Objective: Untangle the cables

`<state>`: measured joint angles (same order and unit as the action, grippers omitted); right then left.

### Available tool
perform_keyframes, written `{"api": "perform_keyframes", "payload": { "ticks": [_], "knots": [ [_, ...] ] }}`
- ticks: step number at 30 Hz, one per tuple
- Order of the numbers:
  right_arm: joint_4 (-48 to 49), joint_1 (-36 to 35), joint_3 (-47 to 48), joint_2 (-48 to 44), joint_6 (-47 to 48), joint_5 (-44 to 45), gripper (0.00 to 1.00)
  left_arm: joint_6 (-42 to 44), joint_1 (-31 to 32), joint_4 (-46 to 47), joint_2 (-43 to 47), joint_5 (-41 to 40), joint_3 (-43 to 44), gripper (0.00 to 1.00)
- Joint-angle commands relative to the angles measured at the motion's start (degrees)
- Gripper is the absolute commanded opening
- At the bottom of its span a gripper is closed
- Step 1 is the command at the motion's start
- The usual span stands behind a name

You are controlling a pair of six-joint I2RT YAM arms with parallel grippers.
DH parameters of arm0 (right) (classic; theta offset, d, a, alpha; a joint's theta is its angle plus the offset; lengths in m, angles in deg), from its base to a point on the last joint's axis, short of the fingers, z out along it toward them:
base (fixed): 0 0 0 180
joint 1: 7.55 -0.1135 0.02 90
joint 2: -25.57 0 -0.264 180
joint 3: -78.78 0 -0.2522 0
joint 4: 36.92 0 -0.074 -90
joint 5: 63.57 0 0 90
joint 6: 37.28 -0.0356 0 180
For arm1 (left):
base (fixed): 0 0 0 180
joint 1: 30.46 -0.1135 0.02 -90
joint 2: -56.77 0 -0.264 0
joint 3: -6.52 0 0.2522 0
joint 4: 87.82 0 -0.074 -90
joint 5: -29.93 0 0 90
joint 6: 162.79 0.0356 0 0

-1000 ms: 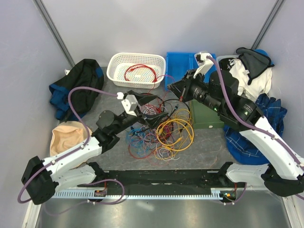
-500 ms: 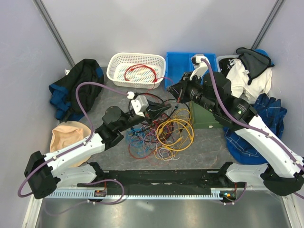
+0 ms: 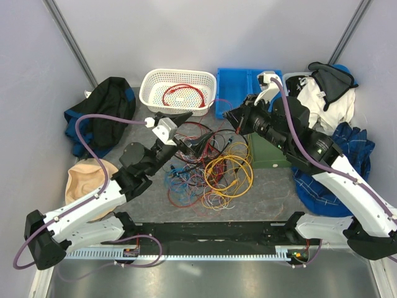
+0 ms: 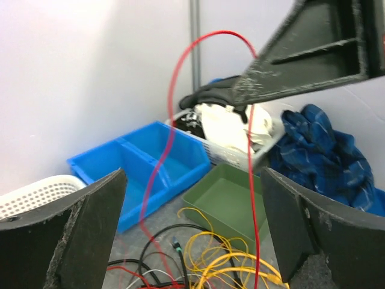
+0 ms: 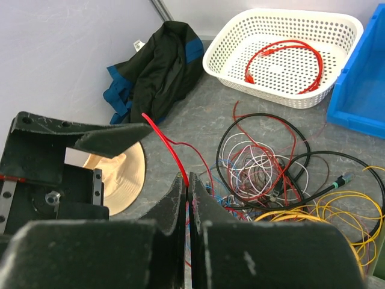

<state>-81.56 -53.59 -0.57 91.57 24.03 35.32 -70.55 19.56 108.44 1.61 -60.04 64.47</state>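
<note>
Reopened since a moment ago, our left gripper [image 4: 192, 198] gapes around a red cable [image 4: 253, 180] — we pinch it in the closed right gripper [image 5: 187, 180]. Farther out the cables [image 3: 226, 171] lie tangled, then a white basket [image 5: 264, 90] holding one red coil [image 5: 289, 42].

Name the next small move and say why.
Probably close the left gripper on the red wire. Its jaws stand open with that wire arching between them, while the right gripper, shut, pinches what looks like the same wire above the tangle. Two grips would let the arms draw it free.
</note>
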Motion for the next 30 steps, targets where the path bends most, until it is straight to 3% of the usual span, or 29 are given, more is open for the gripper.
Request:
{"api": "perform_keyframes", "payload": {
  "ticks": [1,9,13,16,18,21,27,30],
  "knots": [
    [1.87,-0.10,0.21,-1.31,0.21,0.08,0.00,3.47,0.25,1.44,-0.56,-7.24,-0.41,1.00],
    [1.87,-0.10,0.91,-0.87,-0.05,-1.24,0.00,8.91,0.25,9.79,-5.31,-4.25,-1.12,1.00],
    [1.17,-0.10,2.40,-0.78,-0.05,-2.29,0.00,11.55,-0.36,3.22,-6.98,-2.59,4.67,1.00],
    [0.73,-0.10,3.02,-0.87,0.12,-2.29,0.00,12.70,-1.93,-1.44,-6.81,4.95,8.02,0.99],
    [0.29,-0.10,3.02,-1.13,0.21,-2.21,0.00,10.78,-6.04,-2.07,-5.58,14.52,8.11,1.00],
    [-0.24,-0.10,2.85,-1.57,0.47,-2.03,0.00,4.46,-14.20,-2.25,-4.52,25.78,8.38,1.00],
    [-1.03,-0.01,3.19,-2.45,1.18,-0.97,0.00,-18.03,-31.80,8.64,-7.41,50.47,7.67,1.00],
    [-1.38,-0.01,3.20,-2.71,1.53,-0.62,0.00,-31.45,-35.15,17.58,-11.44,60.24,8.20,1.00]
  ]
}}
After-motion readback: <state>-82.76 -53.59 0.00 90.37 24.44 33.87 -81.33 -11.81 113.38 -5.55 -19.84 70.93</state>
